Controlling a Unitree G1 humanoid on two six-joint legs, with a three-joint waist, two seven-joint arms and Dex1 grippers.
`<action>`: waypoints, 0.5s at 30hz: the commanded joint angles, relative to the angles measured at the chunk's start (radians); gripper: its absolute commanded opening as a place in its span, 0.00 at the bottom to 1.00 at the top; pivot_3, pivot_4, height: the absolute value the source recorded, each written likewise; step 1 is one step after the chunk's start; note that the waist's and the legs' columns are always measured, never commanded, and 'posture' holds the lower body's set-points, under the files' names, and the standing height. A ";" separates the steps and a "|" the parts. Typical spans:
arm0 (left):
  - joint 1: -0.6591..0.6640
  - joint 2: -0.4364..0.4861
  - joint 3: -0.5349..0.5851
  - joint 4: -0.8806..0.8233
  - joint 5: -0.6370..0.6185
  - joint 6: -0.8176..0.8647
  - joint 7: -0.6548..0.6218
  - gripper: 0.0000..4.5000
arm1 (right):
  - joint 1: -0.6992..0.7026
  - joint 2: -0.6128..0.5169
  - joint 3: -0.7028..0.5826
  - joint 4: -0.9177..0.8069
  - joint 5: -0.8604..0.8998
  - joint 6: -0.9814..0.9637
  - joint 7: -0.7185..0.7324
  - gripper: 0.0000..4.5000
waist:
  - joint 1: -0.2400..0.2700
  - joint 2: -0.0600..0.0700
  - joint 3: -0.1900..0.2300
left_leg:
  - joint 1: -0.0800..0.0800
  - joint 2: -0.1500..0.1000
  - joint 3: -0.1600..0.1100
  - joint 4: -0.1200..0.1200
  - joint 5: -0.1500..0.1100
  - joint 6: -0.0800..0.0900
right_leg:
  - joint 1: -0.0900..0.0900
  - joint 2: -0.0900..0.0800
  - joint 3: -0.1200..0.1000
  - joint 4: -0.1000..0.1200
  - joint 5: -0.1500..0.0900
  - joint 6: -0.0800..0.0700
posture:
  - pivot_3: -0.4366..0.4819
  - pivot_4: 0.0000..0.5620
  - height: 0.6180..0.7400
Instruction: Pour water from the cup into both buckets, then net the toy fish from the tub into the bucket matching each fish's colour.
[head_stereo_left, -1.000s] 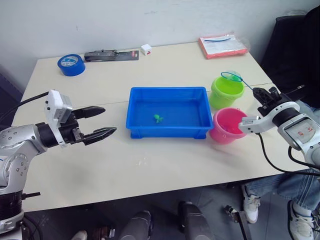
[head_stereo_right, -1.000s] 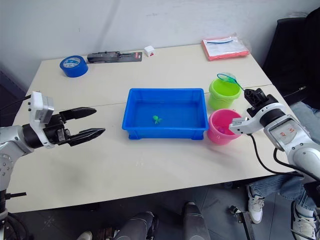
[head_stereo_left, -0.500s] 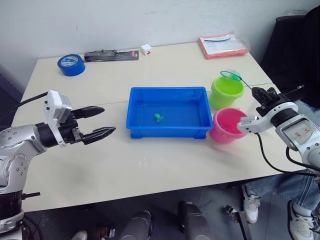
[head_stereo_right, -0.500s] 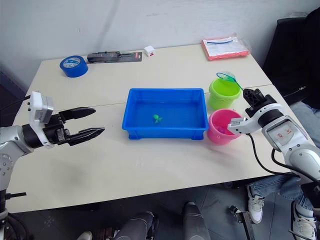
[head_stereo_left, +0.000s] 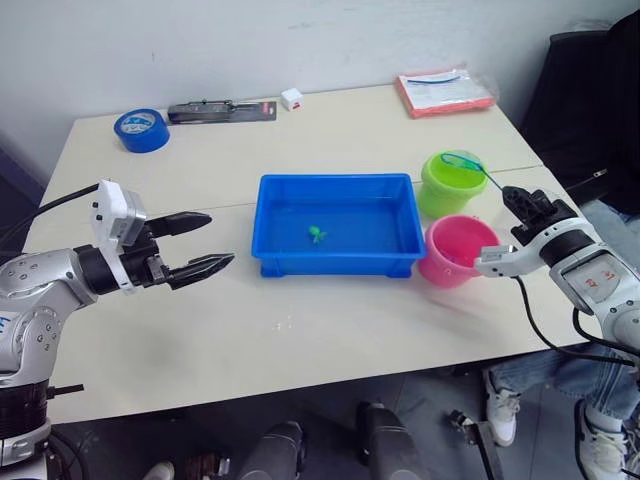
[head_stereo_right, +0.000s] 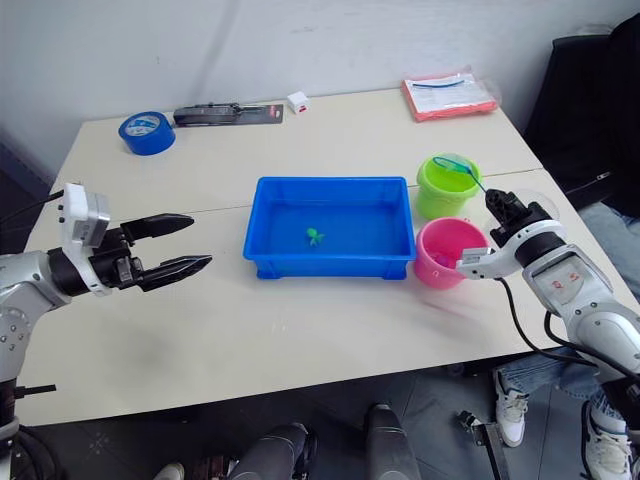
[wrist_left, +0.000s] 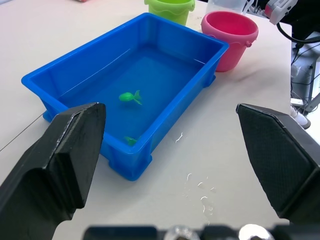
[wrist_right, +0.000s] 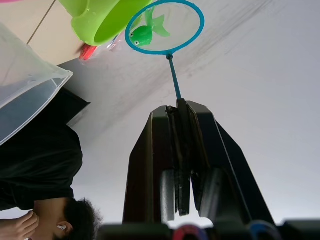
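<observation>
Cream laminate table (head_stereo_left: 330, 330): carries all items listed below.

Bright blue shallow rectangular plastic tub (head_stereo_left: 338, 262): between the two claws, holding water; two small green toy fish left in it, one mid-tub (wrist_left: 130, 97), one at the wall nearest the left claw (wrist_left: 131, 141).

Lime green round plastic bucket (head_stereo_left: 452, 186): just beyond the right claw; the net's hoop hangs over its rim.

Bright pink round plastic bucket (head_stereo_left: 455, 252): just beside the right claw, on its tub side, touching or nearly touching the green one.

Clear colourless plastic cup (wrist_right: 25, 95): close by the right claw, in its wrist view; upright or not, cannot tell.

Left claw (head_stereo_left: 208, 243): fingers spread wide, empty, hovering over bare table well apart from the tub.

Right claw (head_stereo_left: 520, 195): clamped on the thin handle of the small blue-rimmed mesh net (wrist_right: 165, 26).

Green plastic toy fish (wrist_right: 144, 33): lying in the net's mesh, over the green bucket.

Step in hand, as judged: delivering a netted green fish. Next move calls for tipping the hoop so the fish drops into the green bucket, then returning to the tub.
</observation>
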 joint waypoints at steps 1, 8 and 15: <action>-0.025 0.006 0.002 -0.005 0.002 -0.016 -0.003 1.00 | -0.012 0.002 -0.032 -0.004 -0.008 0.028 -0.018 0.17 | 0.000 0.000 0.000 | 0.000 0.000 0.000 0.000 0.000 0.000 | 0.000 0.000 0.000 0.000 0.000 0.000 | 0.48 0.27 1.00; -0.027 0.006 -0.001 -0.003 0.005 -0.014 -0.007 1.00 | -0.021 0.036 -0.026 -0.010 0.023 0.034 0.017 0.17 | 0.000 0.000 0.000 | 0.000 0.000 0.000 0.000 0.000 0.000 | 0.000 0.000 0.000 0.000 0.000 0.000 | 0.48 0.27 1.00; -0.019 0.006 -0.002 -0.008 0.005 -0.013 -0.005 1.00 | -0.001 0.057 -0.022 -0.006 0.074 0.022 0.065 0.17 | 0.000 0.000 0.000 | 0.000 0.000 0.000 0.000 0.000 0.000 | 0.000 0.000 0.000 0.000 0.000 0.000 | 0.48 0.27 1.00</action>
